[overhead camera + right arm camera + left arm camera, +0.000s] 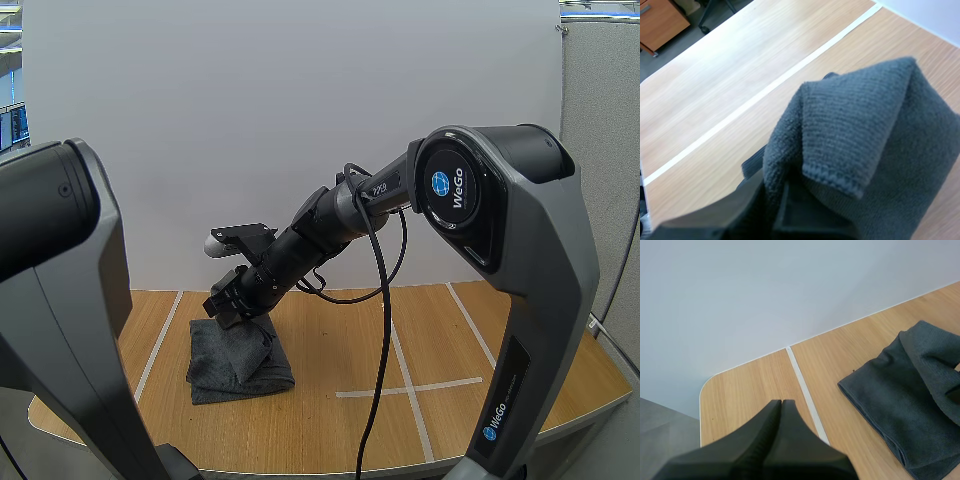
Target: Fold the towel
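High view: the right arm reaches across the counter (450, 340) to the left arm's side, and the right gripper (232, 303) is held up above the towel's flat layers. From here I can't make out its grip.
Right wrist view: up close, that gripper is clamped on the towel. Cloth is pinched between the fingers (725, 212), and a hemmed corner flops over them, raised off the wood.
Left wrist view: the left gripper (781, 407) is clenched on nothing, its fingers pressed into one dark wedge. It hangs near the counter's rounded corner, just beside a white tape line (802, 390). The towel lies apart from it, across that line.
Towel: dark grey with a fine ribbed weave and a stitched hem. It is doubled over in rumpled layers, with its lower layers flat on the counter.
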`<state>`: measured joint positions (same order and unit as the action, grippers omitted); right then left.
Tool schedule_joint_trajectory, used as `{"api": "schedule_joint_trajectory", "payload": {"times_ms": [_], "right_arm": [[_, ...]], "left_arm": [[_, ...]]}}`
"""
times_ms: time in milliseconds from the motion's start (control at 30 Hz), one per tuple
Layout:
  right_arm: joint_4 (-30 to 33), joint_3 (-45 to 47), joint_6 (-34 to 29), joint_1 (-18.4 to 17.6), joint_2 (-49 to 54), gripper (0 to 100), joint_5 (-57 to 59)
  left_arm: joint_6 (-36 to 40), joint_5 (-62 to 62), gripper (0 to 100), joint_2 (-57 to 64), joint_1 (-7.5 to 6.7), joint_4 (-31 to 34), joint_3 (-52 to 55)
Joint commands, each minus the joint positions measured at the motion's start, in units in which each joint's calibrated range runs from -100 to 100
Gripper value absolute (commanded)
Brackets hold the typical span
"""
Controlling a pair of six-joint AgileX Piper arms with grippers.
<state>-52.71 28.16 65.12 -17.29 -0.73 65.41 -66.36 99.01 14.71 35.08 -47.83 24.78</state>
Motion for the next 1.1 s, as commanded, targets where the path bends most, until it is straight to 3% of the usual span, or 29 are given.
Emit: {"api": "schedule_joint_trajectory", "payload": {"times_ms": [0, 433, 733, 800, 867, 900, 933, 1067], "right_arm": [[-0.7, -3.8, 0.1, -0.1, -1.8, 0, -2.4], [-1.6, -5.2, 0.1, -0.3, -9.5, 0, -0.5], [-1.6, -5.2, 0.4, -3.8, -9.8, 0, -5.9], [-1.6, -5.2, 0.4, -4.3, -9.8, 23, -6.4], [-1.9, -5.2, 0.4, -4.3, -9.8, 61, -6.5], [-2.1, -5.2, 0.4, -4.3, -9.8, 87, -7.1], [-2.1, -5.2, 0.4, -4.3, -9.8, 100, -7.5], [-1.9, -5.4, 0.4, -4.3, -9.5, 100, -8.1]], "left_arm": [[3.4, 1.0, 0, 0.6, 0.09, -1.1, -0.4], [6.6, 1.0, 0, 0.6, 0.09, -0.7, -0.4], [7.3, 1.0, 0, 0.6, 0.09, 0.8, -0.4], [7.3, 1.0, 0, 0.6, 0.09, 0.9, -0.4], [7.3, 1.0, 0, 0.6, 0.09, 1.5, -0.4], [7.3, 1.0, 0, 0.6, 0.09, 2.0, -0.4], [7.3, 1.0, 0, 0.6, 0.09, 2.4, -0.4], [7.3, 1.0, 0, 0.6, 0.09, 2.8, -0.4]]}}
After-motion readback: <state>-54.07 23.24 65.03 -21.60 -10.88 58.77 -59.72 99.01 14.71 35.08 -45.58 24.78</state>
